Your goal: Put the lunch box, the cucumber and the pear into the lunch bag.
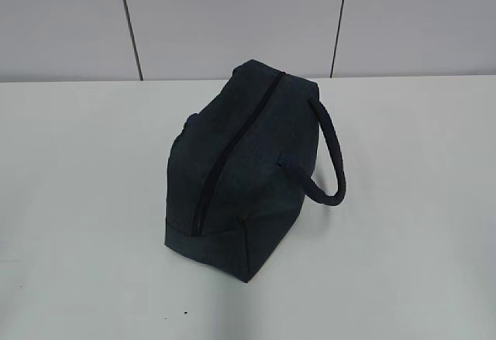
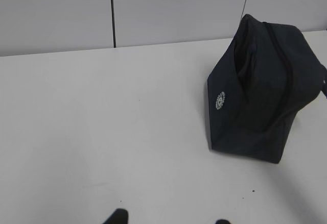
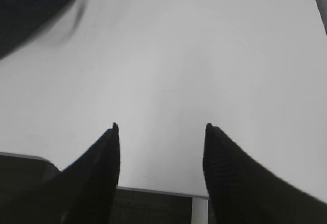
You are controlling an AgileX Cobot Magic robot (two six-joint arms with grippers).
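Two claws show, each only in its own wrist view. The right claw (image 3: 161, 132) hangs well above the near edge of the flat white table (image 1: 403, 262), its two dark fingers (image 3: 232, 178) standing well apart with nothing between them but bare tabletop. Of the left claw (image 2: 168, 220) only two black fingertips (image 2: 116, 217) peek up at the bottom edge of the left wrist view, also apart and holding nothing.

Farther back, one dark navy boxy fabric lunch bag (image 1: 248, 177) stands alone on the middle of the table, well clear of both claws. One black zipper (image 1: 232, 150) runs along its top ridge from the near end to the far end, and it looks drawn closed, so I cannot tell what lies inside. One padded dark loop handle (image 1: 329, 154) arches off its right side in the exterior view. A small round white logo (image 2: 219, 100) sits on the end panel facing the left wrist camera. In the right wrist view a dark corner at the top left is probably the bag.

Behind the table stands a pale grey panelled wall (image 1: 232, 15).
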